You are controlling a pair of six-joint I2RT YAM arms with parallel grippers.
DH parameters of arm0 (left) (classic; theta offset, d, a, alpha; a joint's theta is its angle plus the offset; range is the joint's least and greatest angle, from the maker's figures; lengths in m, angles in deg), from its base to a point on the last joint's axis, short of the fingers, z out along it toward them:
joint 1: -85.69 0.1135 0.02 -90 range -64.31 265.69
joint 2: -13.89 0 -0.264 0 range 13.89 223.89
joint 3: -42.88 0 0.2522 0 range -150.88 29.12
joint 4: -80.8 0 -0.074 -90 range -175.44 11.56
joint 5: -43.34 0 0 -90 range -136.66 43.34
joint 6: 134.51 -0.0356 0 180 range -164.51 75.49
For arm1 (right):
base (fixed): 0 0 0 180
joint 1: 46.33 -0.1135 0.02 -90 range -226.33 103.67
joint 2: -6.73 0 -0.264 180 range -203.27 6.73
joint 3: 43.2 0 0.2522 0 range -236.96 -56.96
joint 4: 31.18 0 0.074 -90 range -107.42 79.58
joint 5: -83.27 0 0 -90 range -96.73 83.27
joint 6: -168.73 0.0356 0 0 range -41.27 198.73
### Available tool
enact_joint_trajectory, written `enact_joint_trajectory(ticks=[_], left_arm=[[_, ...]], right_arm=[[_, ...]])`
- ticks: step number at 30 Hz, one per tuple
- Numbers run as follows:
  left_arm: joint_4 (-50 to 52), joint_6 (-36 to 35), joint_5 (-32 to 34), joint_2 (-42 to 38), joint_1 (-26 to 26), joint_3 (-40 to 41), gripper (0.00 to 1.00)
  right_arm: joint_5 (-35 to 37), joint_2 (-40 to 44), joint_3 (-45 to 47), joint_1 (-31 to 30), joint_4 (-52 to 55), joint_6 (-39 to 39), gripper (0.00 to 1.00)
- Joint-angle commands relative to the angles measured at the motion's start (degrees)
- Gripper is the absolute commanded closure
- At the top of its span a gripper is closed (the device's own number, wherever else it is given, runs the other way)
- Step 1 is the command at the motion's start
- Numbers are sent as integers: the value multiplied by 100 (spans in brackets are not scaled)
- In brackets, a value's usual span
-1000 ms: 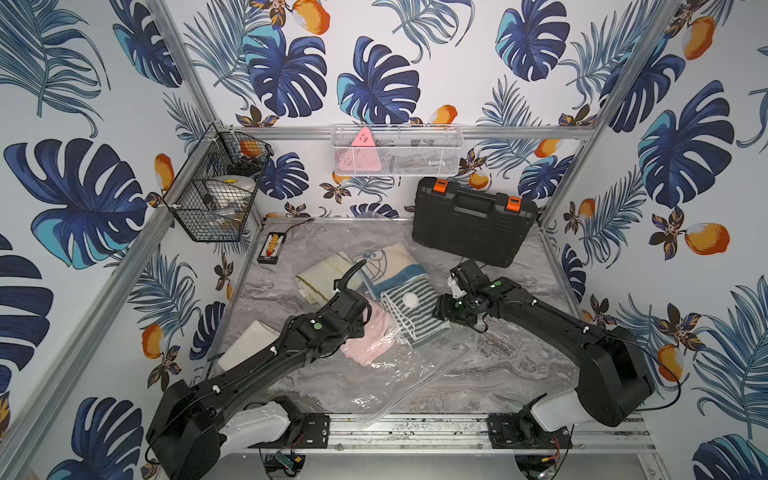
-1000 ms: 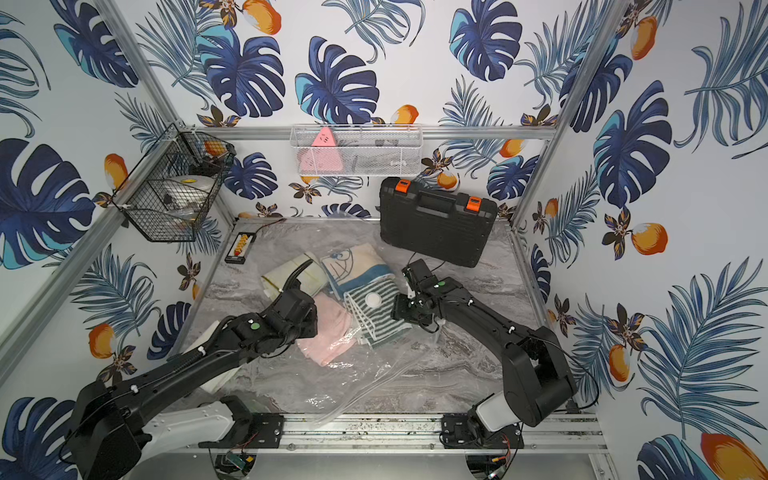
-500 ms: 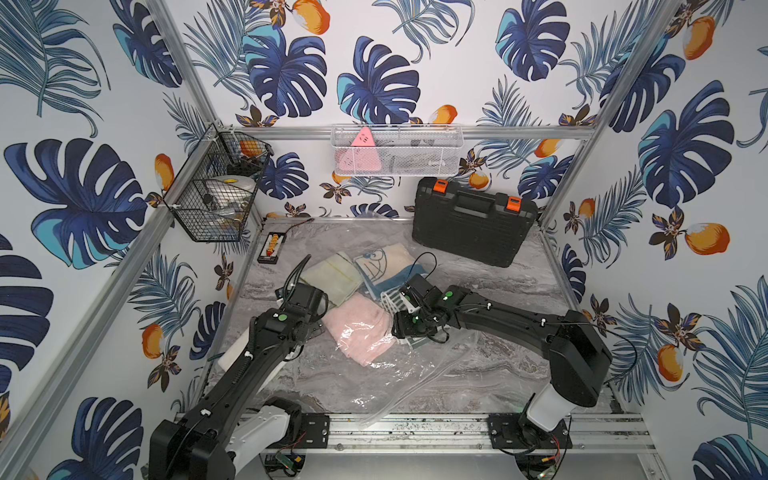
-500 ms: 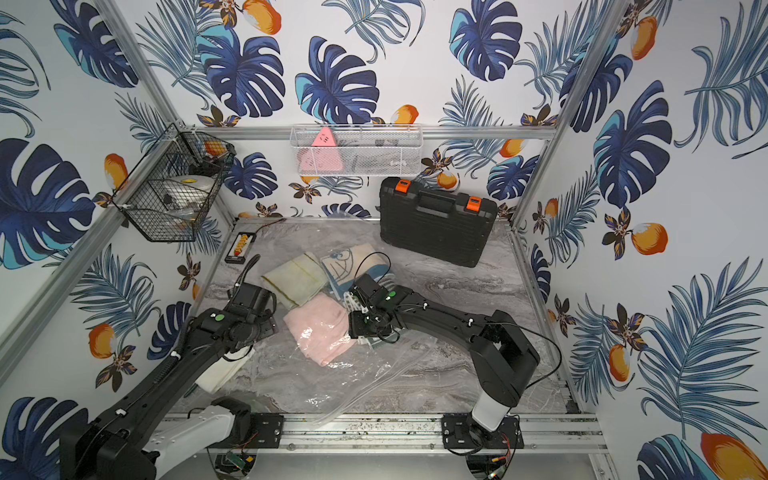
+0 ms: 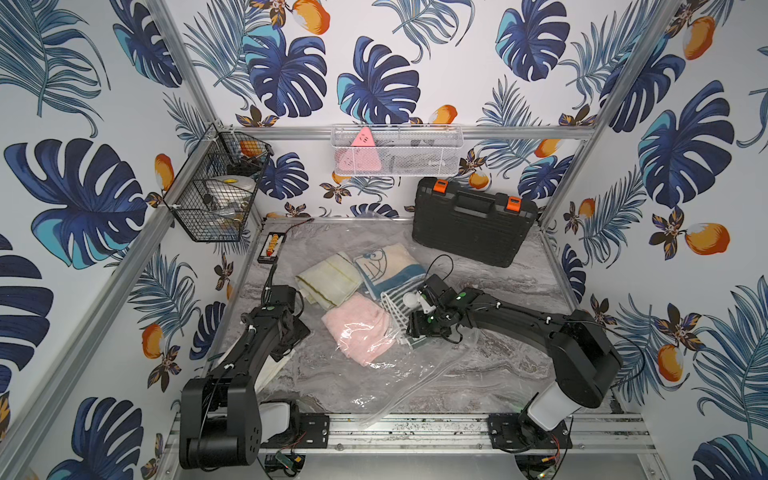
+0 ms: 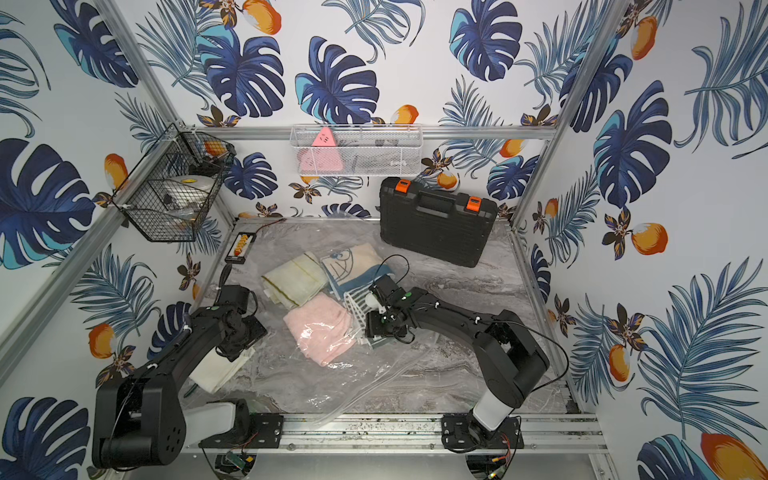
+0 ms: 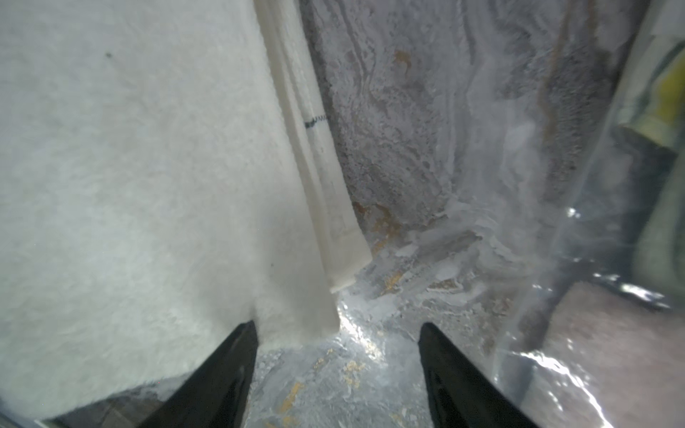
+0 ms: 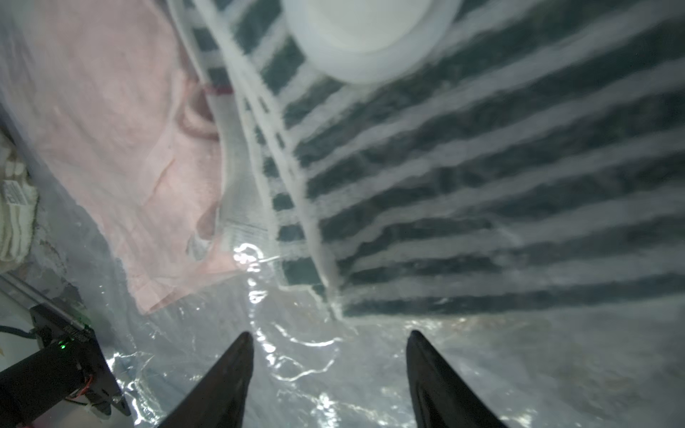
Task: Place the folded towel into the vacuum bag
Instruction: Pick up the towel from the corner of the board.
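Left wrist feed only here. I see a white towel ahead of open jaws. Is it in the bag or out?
Observer: Out. The white towel lies on the table beside the vacuum bag, partly under the left arm.
Operator: What's inside the bag?
Observer: A pink towel and a striped towel lie under the plastic.
Operator: Other arm?
Observer: The right arm reaches over the bag. Its jaws stand open next to the striped towel, near the white valve cap.
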Motion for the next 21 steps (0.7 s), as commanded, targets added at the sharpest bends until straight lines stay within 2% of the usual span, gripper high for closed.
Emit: enact_joint_trajectory(ticks=[1, 6, 15, 21], left_arm=[[-281, 260, 53, 186, 61, 215, 31], [-598, 345, 71, 301, 303, 573, 45], [-913, 452, -271, 115, 392, 874, 87], [-501, 389, -359, -542, 392, 615, 100]], right_arm=[[-143, 220, 117, 310, -7, -280, 33], [4, 630, 230, 353, 101, -235, 33], [130, 820, 381, 353, 131, 11, 34], [273, 752, 237, 349, 268, -39, 34]])
